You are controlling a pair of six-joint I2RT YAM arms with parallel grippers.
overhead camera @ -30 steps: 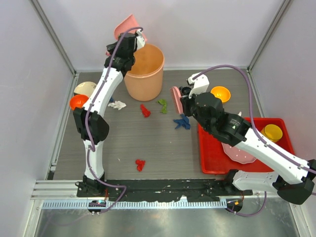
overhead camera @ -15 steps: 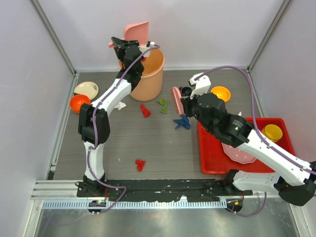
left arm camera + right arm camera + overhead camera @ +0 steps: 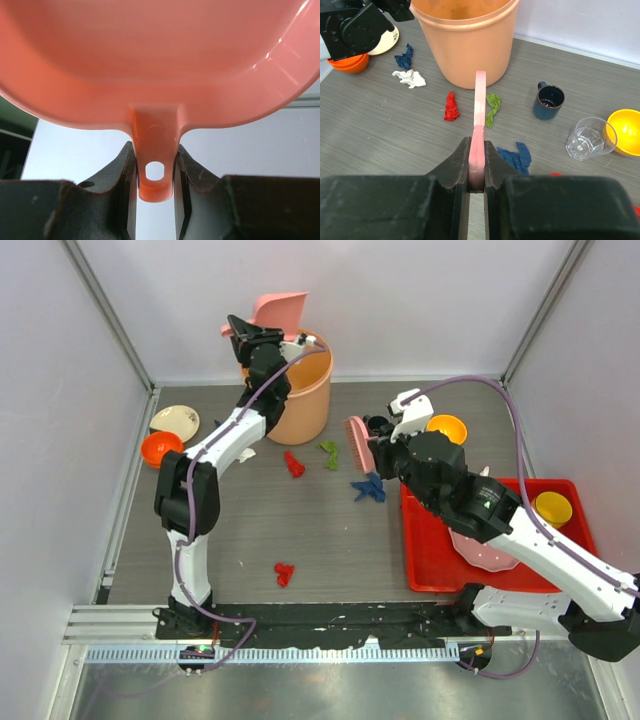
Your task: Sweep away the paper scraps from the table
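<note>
Right fingers [image 3: 456,167] pinch brush [image 3: 480,100] handle, brush long axis pointing at bucket [image 3: 465,45]. Paper scraps [image 3: 451,107] lie on worktop [image 3: 395,140] before bucket, flanking brush — right arm nearer. Left fingers [image 3: 117,172] clamp dustpan [image 3: 150,60] handle, raised at bucket rim.

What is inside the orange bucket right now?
Only bare orange inner wall shows in the bucket; nothing else is visible inside. The left gripper, holding the pink dustpan, and its arm cover the far-left part, and the right wrist view shows only part of the inner wall. The bottom is hidden.
</note>
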